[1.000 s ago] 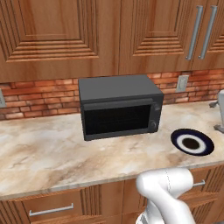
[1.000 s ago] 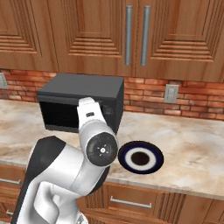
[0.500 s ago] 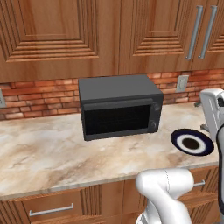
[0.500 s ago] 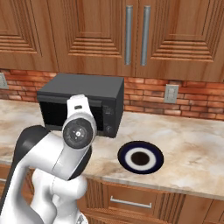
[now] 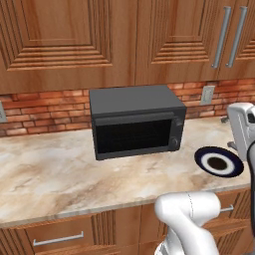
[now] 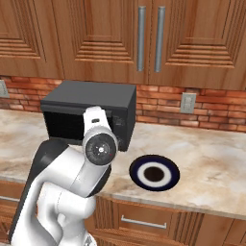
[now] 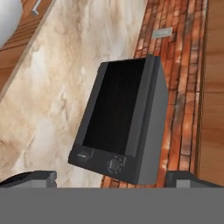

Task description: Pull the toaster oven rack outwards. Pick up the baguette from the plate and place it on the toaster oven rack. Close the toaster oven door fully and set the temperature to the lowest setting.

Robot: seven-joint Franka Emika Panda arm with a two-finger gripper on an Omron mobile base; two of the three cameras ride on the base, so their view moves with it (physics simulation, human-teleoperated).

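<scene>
Toaster oven (image 5: 135,121) on the counter (image 5: 45,172), door (image 5: 133,135) looks shut. Big and heavy, hard, stays put. Best grabbed along the door's top edge, a guess. Right of the oven, plate (image 5: 219,162) with a dark middle. Gripper (image 7: 111,178) spread wide, fingertips (image 7: 40,177) holding nothing, in front of the oven.

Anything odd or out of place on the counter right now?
One thing: the round navy-rimmed plate right of the boxy dark grey toaster oven shows just a dark brown blob at its centre, no recognisable slim loaf. Nothing is spilled or askew, and the oven door is shut.
</scene>
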